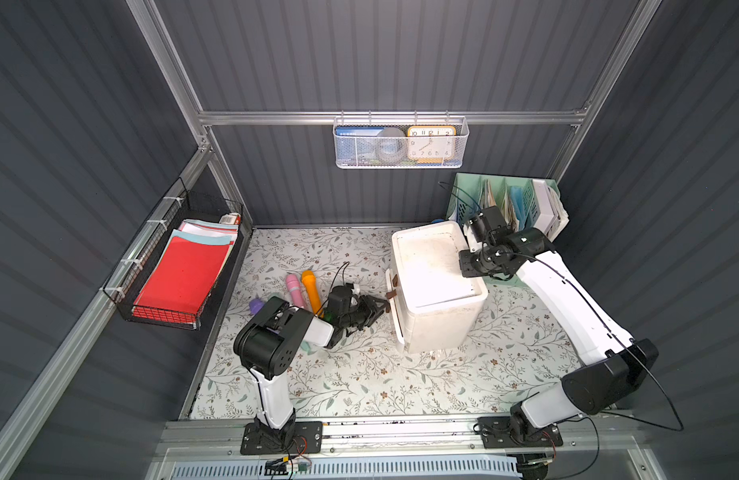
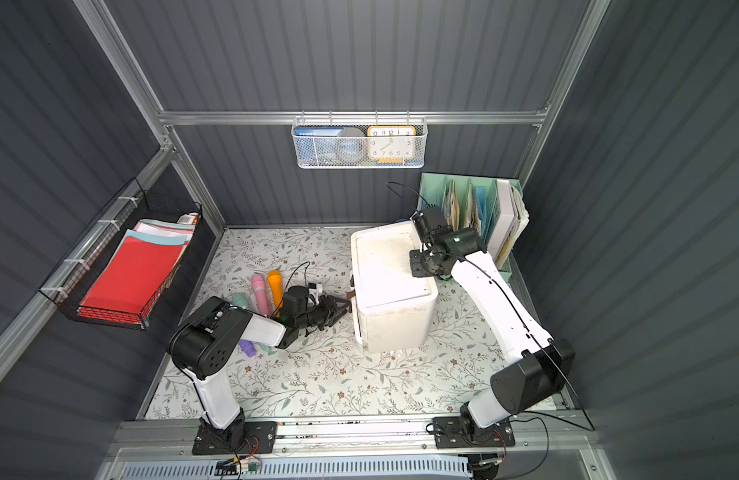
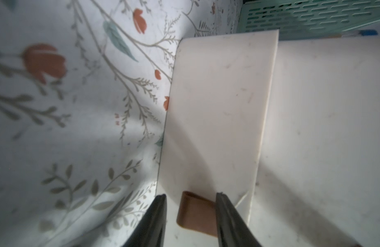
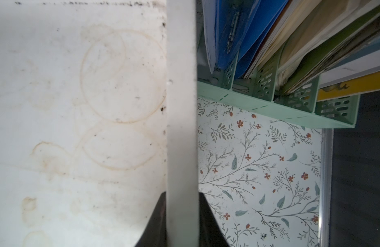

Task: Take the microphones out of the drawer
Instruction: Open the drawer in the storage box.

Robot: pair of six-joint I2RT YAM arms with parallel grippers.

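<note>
The white drawer unit (image 1: 436, 291) has a brown handle (image 3: 195, 213) on a floral table (image 1: 359, 374).

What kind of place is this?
Probably a mock office desk inside a robot test cell: a file organizer, a clock in a hung basket, a white drawer unit, all within an aluminium frame.

We find both top views bright, evenly lit from overhead: the table cover (image 1: 359, 382) reads clearly, the ribbed walls (image 1: 68, 124) dim. Soft shadows lie beneath the left arm (image 1: 268, 340) and at the near side of the drawer unit (image 1: 434, 291). Side walls splay at the edges. In the left wrist view the cover is blurred, the left gripper (image 3: 191, 194) and brown handle (image 3: 195, 213) soft, a broad shadow crossing the drawer front (image 3: 217, 107). The right wrist view shows the cover sharp; the unit's rim (image 4: 181, 107) and right gripper (image 4: 181, 193) are defocused.
</note>
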